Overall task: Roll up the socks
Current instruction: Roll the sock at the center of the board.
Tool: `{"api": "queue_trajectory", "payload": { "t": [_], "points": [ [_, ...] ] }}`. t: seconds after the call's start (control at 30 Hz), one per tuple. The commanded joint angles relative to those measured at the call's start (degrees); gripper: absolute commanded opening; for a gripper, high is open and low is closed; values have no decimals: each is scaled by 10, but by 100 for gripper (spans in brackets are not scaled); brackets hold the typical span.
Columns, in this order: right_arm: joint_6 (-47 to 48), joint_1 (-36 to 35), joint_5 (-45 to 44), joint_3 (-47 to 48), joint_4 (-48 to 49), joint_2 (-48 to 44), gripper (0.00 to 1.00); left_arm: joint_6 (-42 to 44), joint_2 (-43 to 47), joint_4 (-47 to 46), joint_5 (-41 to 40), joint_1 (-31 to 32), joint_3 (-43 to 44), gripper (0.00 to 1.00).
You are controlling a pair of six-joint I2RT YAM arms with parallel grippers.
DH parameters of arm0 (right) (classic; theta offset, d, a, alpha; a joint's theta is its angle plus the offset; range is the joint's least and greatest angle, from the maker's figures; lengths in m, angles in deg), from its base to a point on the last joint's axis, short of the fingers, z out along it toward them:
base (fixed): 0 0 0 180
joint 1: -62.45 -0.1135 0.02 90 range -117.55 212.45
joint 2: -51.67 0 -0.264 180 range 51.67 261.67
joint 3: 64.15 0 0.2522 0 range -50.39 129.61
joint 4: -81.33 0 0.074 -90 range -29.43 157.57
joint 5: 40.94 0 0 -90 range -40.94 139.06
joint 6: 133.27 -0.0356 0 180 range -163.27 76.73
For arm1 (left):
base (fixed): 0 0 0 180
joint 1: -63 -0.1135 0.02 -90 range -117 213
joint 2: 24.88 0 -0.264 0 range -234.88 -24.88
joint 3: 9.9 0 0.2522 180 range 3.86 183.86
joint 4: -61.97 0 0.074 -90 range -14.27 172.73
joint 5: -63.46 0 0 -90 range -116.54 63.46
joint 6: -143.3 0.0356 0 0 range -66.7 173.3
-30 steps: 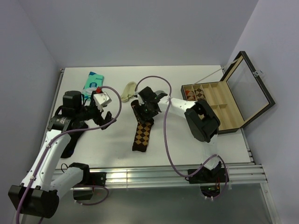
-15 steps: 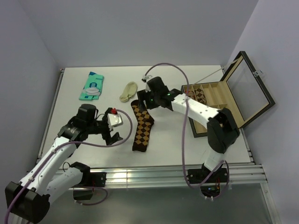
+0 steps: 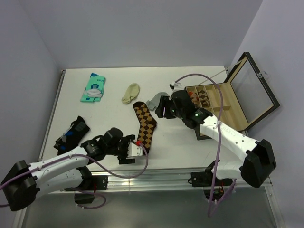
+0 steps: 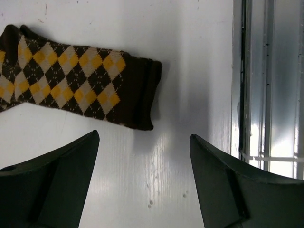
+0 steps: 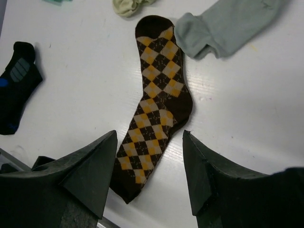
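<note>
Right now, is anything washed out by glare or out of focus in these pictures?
Left wrist view: strong glare on the metal rail, and a soft shadow beside the argyle sock, which is sharp. Right wrist view: even light, the sock crisp, the right pincer's dark fingers slightly soft. Top external view: a bright glint on the rail too.

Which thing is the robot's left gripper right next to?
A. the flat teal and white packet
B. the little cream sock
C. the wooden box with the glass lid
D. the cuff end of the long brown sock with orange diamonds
D: in the left wrist view, the left gripper is open with its fingers just short of the dark cuff of the long brown argyle sock.
</note>
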Motion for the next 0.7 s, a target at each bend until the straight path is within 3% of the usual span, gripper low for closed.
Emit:
{"api": "queue_trajectory", "payload": {
  "t": [0.0, 0.13, 0.4, 0.67],
  "points": [
    [-31, 0, -33, -38, 32, -49, 64, -26, -15, -126, -82, 69, -23, 82],
    [-36, 1, -45, -69, 34, -85, 62, -32, -39, -180, -115, 120, -41, 82],
    [-47, 1, -56, -115, 34, -150, 54, -31, -119, -262, -170, 133, -38, 69],
    [-43, 0, -63, -127, 6, -194, 51, -11, -168, -246, -167, 133, -15, 62]
  ]
}}
